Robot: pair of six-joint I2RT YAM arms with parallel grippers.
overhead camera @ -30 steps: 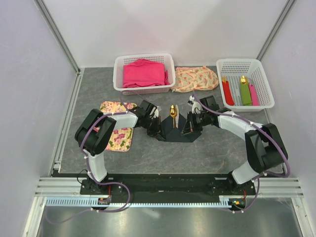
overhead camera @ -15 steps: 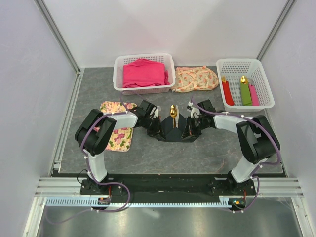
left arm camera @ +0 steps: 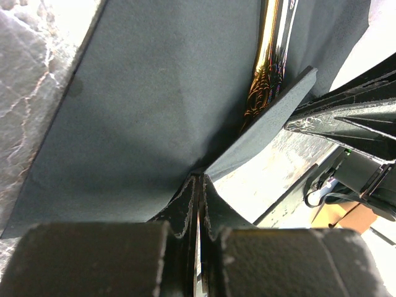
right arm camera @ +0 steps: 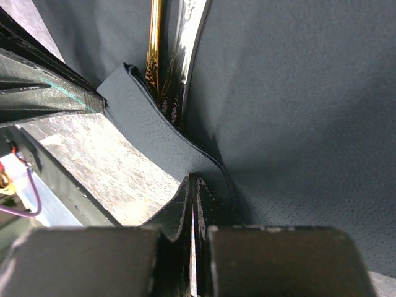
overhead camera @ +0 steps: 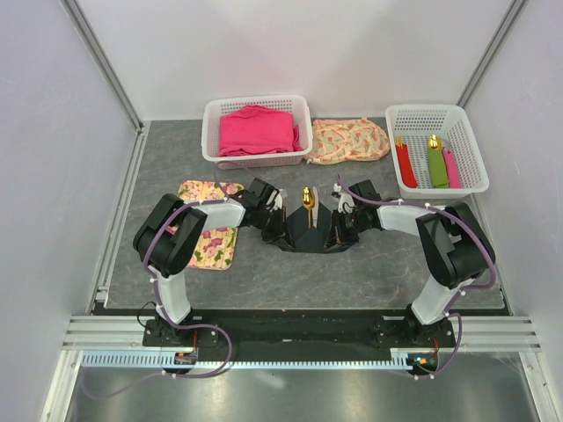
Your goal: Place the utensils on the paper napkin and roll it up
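Observation:
The black paper napkin lies mid-table with its near edge folded up over the utensils' handle ends. The utensils lie along its middle, gold heads pointing to the far side. My left gripper is shut on the left part of the near edge. My right gripper is shut on the right part of the near edge. The gold and dark handles show in the fold in the left wrist view, and also in the right wrist view.
A floral mat lies left of the napkin. A white basket with pink cloth stands at the back. A floral cloth lies beside it. A white basket at back right holds red, green and pink napkin rolls.
My right gripper has moved down toward the table. My left gripper has hardly moved.

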